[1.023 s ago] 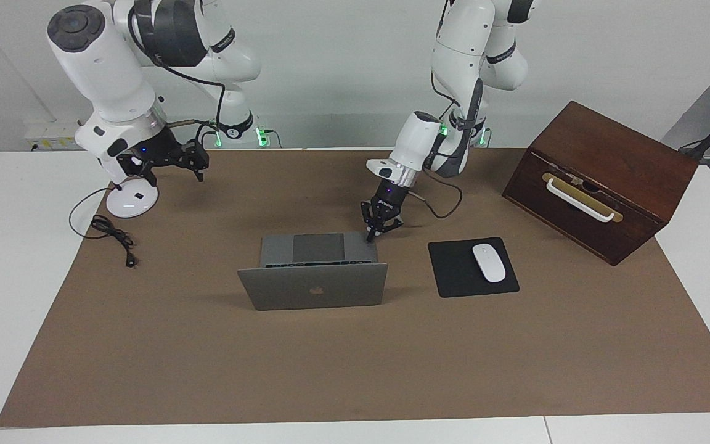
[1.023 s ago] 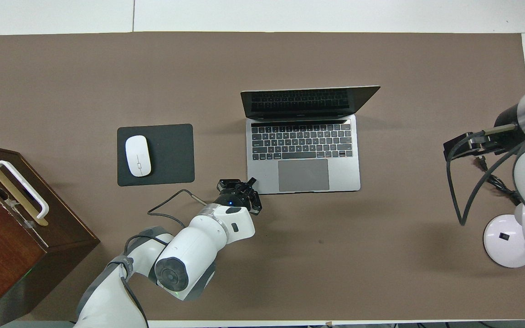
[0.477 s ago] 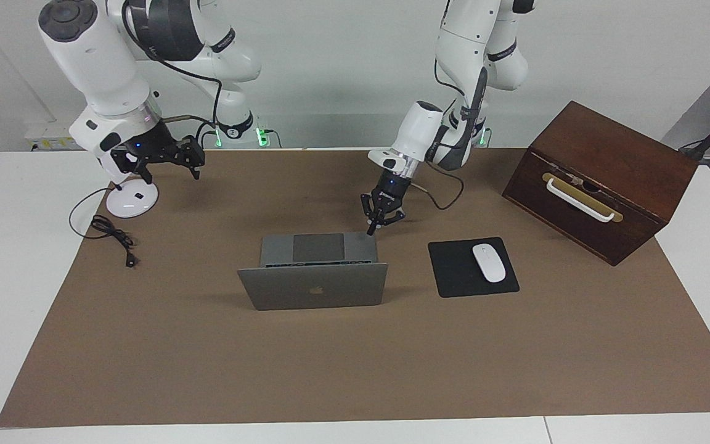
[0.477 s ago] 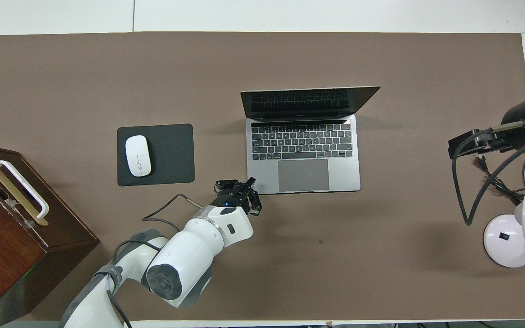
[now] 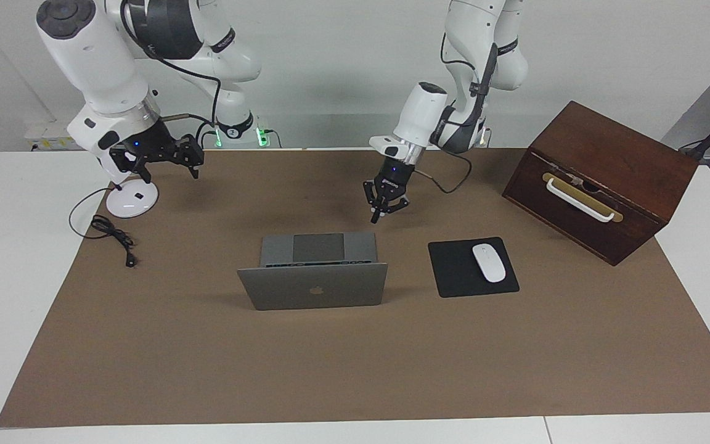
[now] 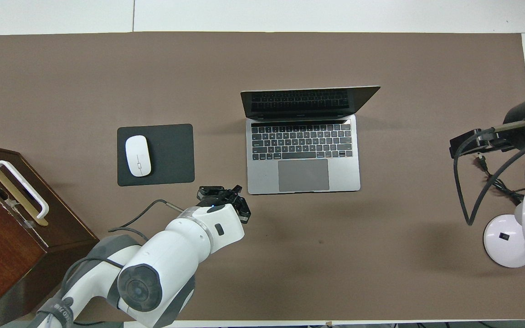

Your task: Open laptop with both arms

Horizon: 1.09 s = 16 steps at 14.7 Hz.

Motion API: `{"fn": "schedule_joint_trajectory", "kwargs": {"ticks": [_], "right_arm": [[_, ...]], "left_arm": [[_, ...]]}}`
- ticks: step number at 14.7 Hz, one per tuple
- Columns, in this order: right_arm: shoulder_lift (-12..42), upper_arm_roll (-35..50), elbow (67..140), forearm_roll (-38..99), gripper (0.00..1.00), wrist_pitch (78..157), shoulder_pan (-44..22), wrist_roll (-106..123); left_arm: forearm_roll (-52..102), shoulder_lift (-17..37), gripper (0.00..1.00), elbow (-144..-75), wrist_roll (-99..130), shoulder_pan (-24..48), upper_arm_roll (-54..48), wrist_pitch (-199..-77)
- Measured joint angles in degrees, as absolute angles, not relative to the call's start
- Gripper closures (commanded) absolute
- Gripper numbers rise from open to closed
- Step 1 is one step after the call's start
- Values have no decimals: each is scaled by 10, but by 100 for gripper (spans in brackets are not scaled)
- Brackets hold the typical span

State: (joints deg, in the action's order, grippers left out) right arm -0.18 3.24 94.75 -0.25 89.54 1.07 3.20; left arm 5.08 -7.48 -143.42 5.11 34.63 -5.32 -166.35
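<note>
laptop sits open near the middle of the brown mat, lid upright and tipped slightly away from the robots, apple logo facing the high camera across the table. keyboard deck and trackpad lie flat on the mat, the deck's front edge toward the robots.

left gripper hangs over bare mat by the deck's front corner on the left arm's side, clear of the laptop with a visible gap. fingertips pressed together, nothing between them; outer links splay sideways.

right gripper is raised over the mat edge at the right arm's end of the table, above the white lamp base and a loose black cable. well apart from the laptop. its fingers are wide apart.

black mouse pad beside the laptop toward the left arm's end, white mouse on it. dark wooden box with a white handle stands at that end, tilted, part on the mat.
</note>
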Motion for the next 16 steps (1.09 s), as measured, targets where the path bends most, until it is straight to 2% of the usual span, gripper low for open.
{"fn": "schedule_joint_trajectory", "kwargs": {"ticks": [5,10,11,12,13,16], "right_arm": [[-2,32,948,-3,0,895,11,32],[-2,32,947,-3,0,895,11,32],[-2,32,947,-3,0,895,11,32],[-2,32,947,-3,0,895,11,32],[-2,32,947,-3,0,895,11,32],[-2,32,947,-3,0,895,11,32]], "left_arm": [[48,-152,100,-1338,49,287,-51,-1370],[20,-167,100,-1280,35,244,-50,-1235],[19,-167,79,-1267,25,231,-50,-1212],[18,-167,47,-1251,16,216,-50,-1188],[18,-167,1,-1237,10,201,-49,-1164],[18,-167,0,-1210,7,165,-49,-1111]]}}
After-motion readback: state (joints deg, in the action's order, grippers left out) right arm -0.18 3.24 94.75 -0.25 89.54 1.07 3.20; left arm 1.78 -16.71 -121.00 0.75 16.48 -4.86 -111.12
